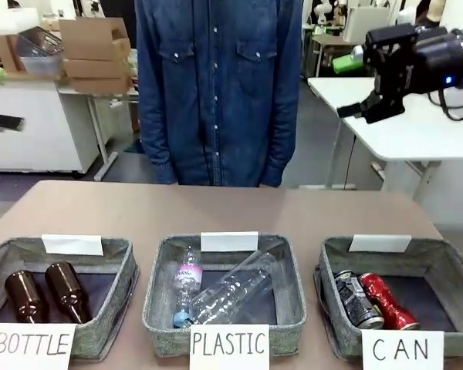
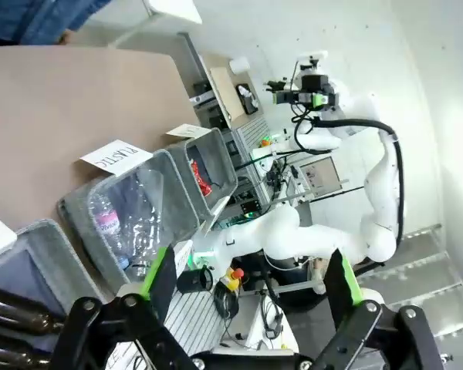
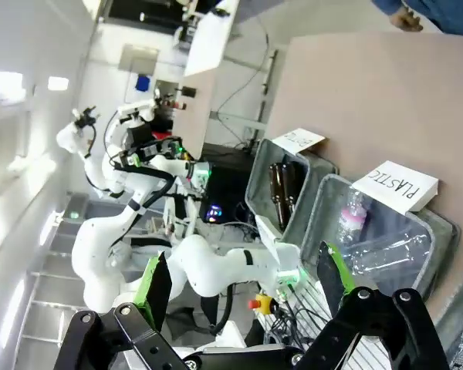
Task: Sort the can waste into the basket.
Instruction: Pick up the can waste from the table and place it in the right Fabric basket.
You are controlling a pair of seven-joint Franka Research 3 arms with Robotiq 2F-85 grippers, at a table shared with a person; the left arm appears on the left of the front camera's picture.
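We see both cans lying in the basket at four o'clock; left gripper and right gripper gape empty, aloft.

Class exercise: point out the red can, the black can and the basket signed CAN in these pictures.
red can (image 1: 388, 301), front view, middle of its dented body.
black can (image 1: 358, 299), front view, middle of its printed side.
basket signed CAN (image 1: 333, 258), front view, bare left wall of grey fabric.

basket — bottom edge cut off
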